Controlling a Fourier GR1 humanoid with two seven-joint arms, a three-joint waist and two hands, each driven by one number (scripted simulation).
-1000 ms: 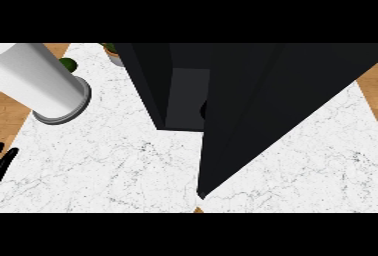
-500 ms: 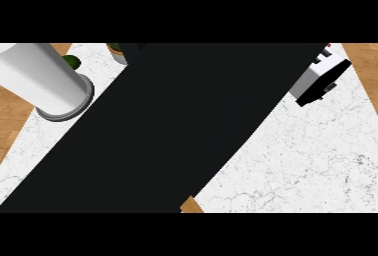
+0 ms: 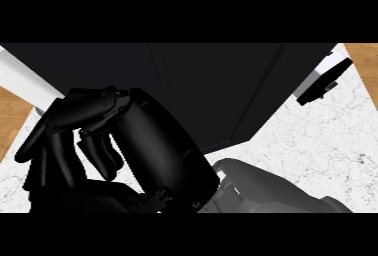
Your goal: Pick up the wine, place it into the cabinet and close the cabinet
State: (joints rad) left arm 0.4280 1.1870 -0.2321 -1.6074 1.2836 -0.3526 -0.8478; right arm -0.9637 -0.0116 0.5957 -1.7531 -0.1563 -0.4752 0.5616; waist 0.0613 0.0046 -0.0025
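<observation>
The black cabinet (image 3: 214, 85) fills the top and middle of the head view, and a vertical seam runs down its face. I cannot see the wine bottle anywhere. My right hand (image 3: 148, 150) looms very close at the lower left, with its fingers (image 3: 40, 145) hanging relaxed and nothing between them. Its grey forearm (image 3: 258, 190) lies along the bottom edge. A white toaster with a black front stands at the upper right. It sits against the cabinet's right edge.
White marble counter (image 3: 317, 145) shows to the right of the cabinet. A white cylinder (image 3: 22, 75) stands at the left edge, partly hidden behind my right hand. Wooden floor (image 3: 363, 57) shows at the far right and far left.
My right hand has come into view and now covers the lower left. The cabinet's dark face no longer reaches the lower left corner. The toaster stays at the upper right.
</observation>
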